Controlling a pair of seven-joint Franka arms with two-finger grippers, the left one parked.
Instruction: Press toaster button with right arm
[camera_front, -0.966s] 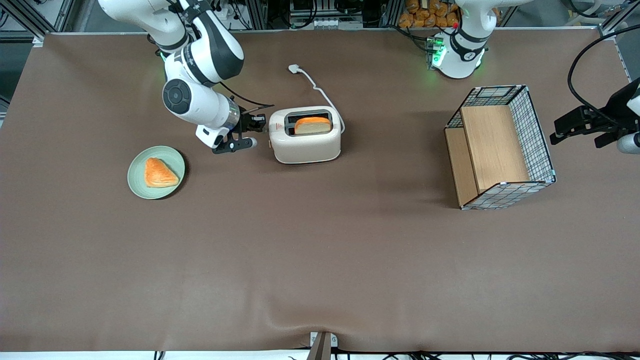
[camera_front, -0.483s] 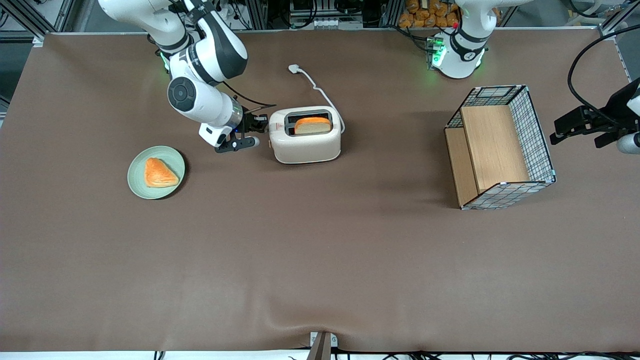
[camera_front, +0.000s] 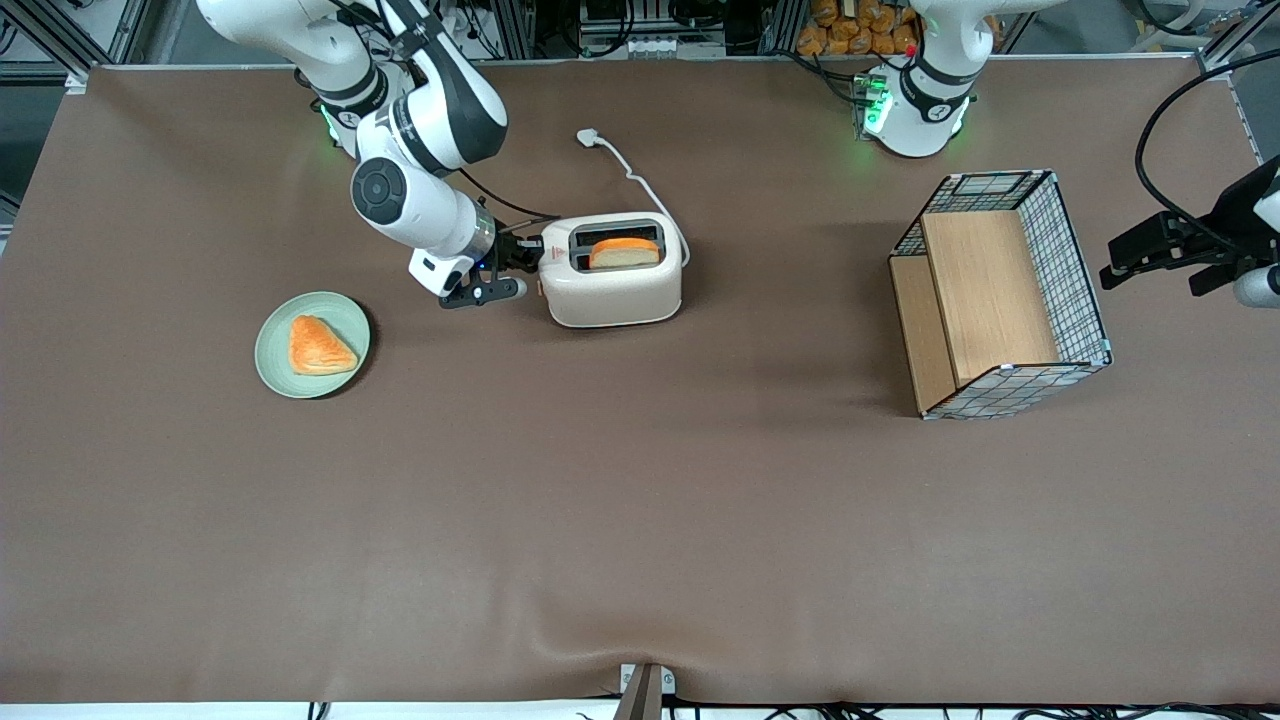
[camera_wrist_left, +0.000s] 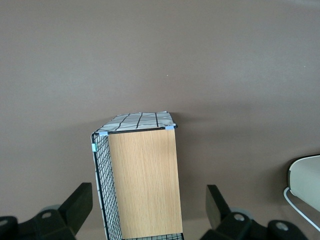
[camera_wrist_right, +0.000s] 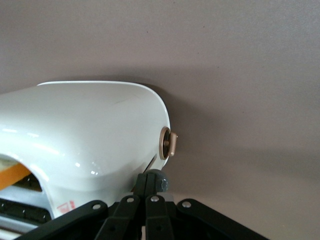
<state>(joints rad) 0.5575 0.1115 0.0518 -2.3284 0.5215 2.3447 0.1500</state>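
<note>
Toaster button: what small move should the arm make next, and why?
Probably push straight down. The shut gripper sits right at the tan button on the toaster's narrow end, and the bread stands tall in its slot, so the press looks undone.

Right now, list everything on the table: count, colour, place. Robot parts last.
toaster: one, cream-white, near the working arm's end of the table
button: one, tan knob, on the toaster's narrow end, facing the tool
bread: one slice, orange crust, in the toaster slot nearer the front camera
cord: one, white, runs from the toaster to a plug lying farther from the front camera
plate: one, pale green, nearer the front camera than the tool
pastry: one, orange, on the plate
basket: one, wire and wood, toward the parked arm's end
right arm: one, white
tool: one, black, shut, at the toaster's narrow end beside the button
</note>
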